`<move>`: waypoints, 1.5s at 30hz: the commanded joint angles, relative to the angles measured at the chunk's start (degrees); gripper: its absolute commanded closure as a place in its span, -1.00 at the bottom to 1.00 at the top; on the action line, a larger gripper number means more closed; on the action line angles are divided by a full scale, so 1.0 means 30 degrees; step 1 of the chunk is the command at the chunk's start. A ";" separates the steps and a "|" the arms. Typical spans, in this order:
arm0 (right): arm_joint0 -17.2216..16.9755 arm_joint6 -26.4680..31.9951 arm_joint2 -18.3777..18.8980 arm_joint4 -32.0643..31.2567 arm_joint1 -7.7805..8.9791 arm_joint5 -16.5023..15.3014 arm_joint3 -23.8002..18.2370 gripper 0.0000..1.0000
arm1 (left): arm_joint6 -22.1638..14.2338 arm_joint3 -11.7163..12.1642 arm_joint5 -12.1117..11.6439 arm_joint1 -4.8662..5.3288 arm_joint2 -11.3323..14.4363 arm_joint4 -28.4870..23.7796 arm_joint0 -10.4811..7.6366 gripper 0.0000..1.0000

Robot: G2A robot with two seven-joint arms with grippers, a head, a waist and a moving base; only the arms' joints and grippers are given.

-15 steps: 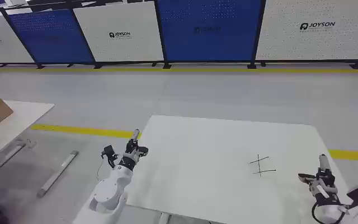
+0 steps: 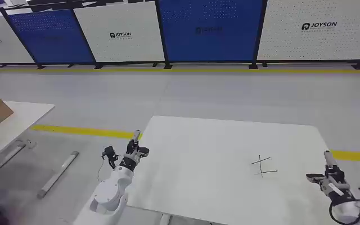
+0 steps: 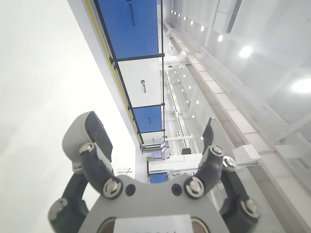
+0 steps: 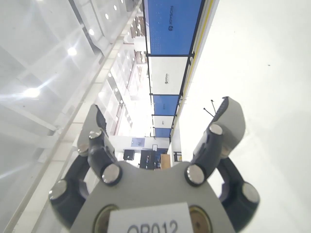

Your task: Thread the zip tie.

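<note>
Thin black zip ties [image 2: 262, 166] lie crossed on the right half of the white table [image 2: 202, 169]. They show small and far off in the left wrist view [image 3: 125, 170], and as thin black ends beside one finger in the right wrist view [image 4: 209, 109]. My left gripper [image 2: 139, 143] hangs at the table's left edge, far from the ties; it is open [image 3: 155, 133] and empty. My right gripper [image 2: 319, 167] sits at the table's right edge, a short way right of the ties, also open [image 4: 161, 112] with nothing between its fingers.
A yellow floor line [image 2: 84, 131] runs behind the table. Blue and white partition panels [image 2: 211, 31] stand along the back. Another white table [image 2: 22, 115] sits at the far left, with a grey bar [image 2: 58, 173] on the floor near it.
My right arm has shifted slightly to the right, away from the zip ties. The left arm and the ties have not moved.
</note>
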 commanded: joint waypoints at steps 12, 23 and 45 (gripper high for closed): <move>0.2863 0.6698 0.0137 -0.3203 0.0769 0.2584 0.2082 -1.00 | 0.0000 0.0000 0.0000 0.0000 0.0000 0.0000 0.0000 -1.00; 0.4762 1.4627 0.0247 -0.3566 0.1418 0.1380 0.4441 -1.00 | 0.0000 0.0000 0.0000 0.0000 0.0000 0.0000 0.0000 -1.00; 1.0240 2.0581 -0.4658 -0.6085 0.2418 0.0292 1.0146 -1.00 | 0.0000 0.0000 0.0000 0.0000 0.0000 0.0000 0.0000 -1.00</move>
